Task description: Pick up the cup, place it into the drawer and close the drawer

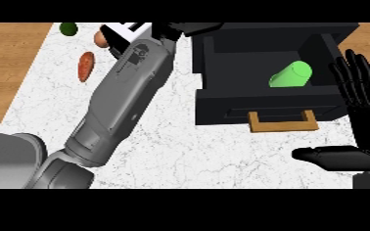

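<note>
White, speckled tabletop (180, 142) fills the middle, with brown wood at both sides; a black drawer (217, 105) sits on it, pulled open, with a tan handle (283, 122) at the front. The green cup (291, 75) lies on its side inside the drawer, near the right wall; so the putting-in part looks done, and I think only the closing is left. The cup looks light and hard, like plastic; it looks smooth too, so it may slip or roll; the best place to hold it would be round its middle. The right hand (356, 85) is at the right edge, just beside the drawer's right wall; it is open, with straight fingers, and holds nothing; the cup is to its left, past that wall, not touching it. The left hand (180, 28) is far up by the drawer's back left corner; I cannot tell if it is open or closed; the cup is well apart from it, off to its right. A green ball (69, 28), a brown ball (102, 39) and a long orange thing (86, 66) lie at the top left.
</note>
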Robot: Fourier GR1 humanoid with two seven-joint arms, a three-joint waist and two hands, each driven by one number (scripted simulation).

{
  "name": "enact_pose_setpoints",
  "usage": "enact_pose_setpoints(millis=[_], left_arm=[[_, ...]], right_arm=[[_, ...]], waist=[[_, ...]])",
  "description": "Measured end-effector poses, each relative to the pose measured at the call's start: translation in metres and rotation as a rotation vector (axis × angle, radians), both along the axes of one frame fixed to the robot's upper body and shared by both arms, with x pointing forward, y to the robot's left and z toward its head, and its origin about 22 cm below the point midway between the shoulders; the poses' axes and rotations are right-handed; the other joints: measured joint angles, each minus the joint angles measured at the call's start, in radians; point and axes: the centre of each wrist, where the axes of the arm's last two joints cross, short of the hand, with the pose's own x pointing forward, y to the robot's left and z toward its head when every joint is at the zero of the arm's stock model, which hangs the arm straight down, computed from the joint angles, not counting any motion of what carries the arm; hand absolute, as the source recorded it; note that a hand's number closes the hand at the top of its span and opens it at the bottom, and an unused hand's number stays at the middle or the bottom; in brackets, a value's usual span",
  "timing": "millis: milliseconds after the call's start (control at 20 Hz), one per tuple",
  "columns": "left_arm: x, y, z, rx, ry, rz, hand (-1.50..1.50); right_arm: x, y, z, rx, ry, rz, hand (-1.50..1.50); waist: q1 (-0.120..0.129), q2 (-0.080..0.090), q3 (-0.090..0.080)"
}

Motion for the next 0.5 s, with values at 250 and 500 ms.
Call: enact_pose_setpoints(millis=[250, 500], left_arm=[[0.002, -0.013, -0.013, 0.038, 0.041, 0.019, 1.5], [-0.001, -0.023, -0.019, 0.074, 0.068, 0.015, 1.5]], right_arm=[[0.0, 0.004, 0.001, -0.008, -0.006, 0.017, -1.5], [-0.001, 0.003, 0.001, -0.003, -0.008, 0.017, -1.5]], waist=[[-0.016, 0.003, 0.0], [-0.022, 0.004, 0.0]])
